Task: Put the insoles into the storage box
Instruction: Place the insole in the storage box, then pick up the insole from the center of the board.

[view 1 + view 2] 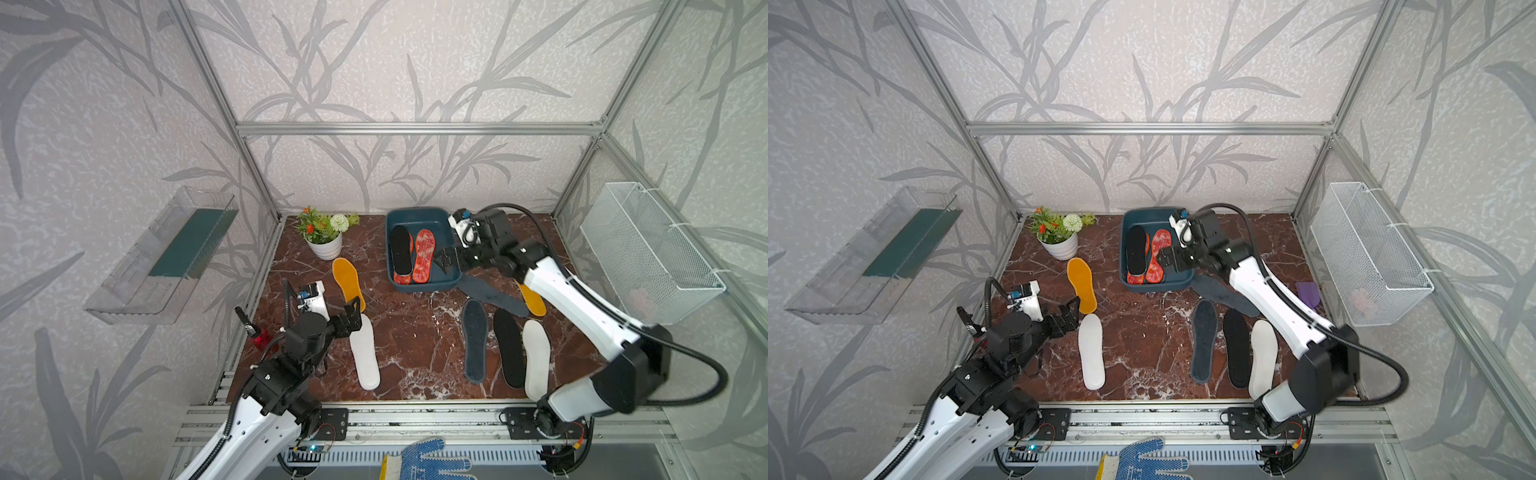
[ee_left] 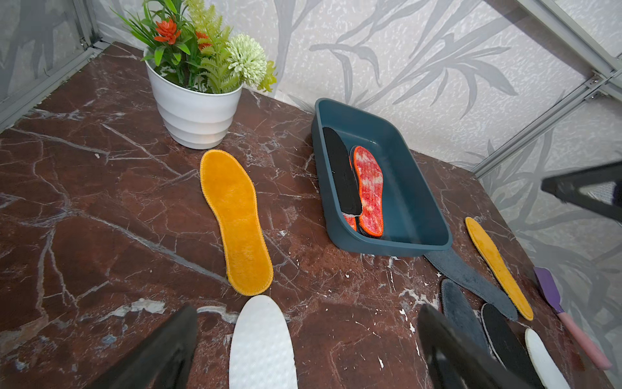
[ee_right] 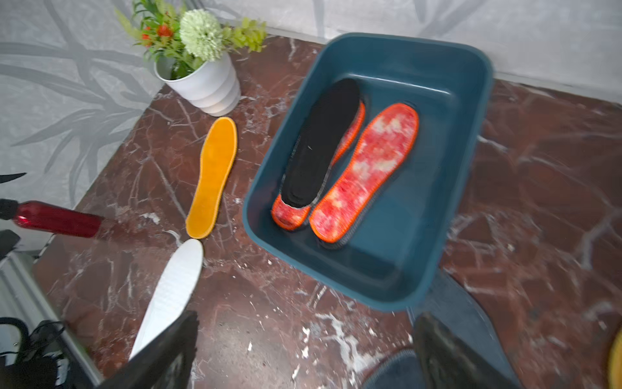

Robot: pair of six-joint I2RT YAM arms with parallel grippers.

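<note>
Three insoles (image 1: pixel 424 255) are lying in the storage box (image 1: pixel 415 216), upper centre; the right gripper (image 1: pixel 446 259) is hovering over its right rim, spread wide, empty. The dark grey insole (image 1: pixel 494 296) is seemingly lying under the box's corner; pulling it could drag the box.

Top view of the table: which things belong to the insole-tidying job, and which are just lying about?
Job: storage box; in it, red-orange insoles and a black insole; loose: mustard insoles, white insoles, dark grey insoles, second black insole.
Lying about: flower pot, red bottle, purple spatula, wire basket, clear shelf, dotted glove.
</note>
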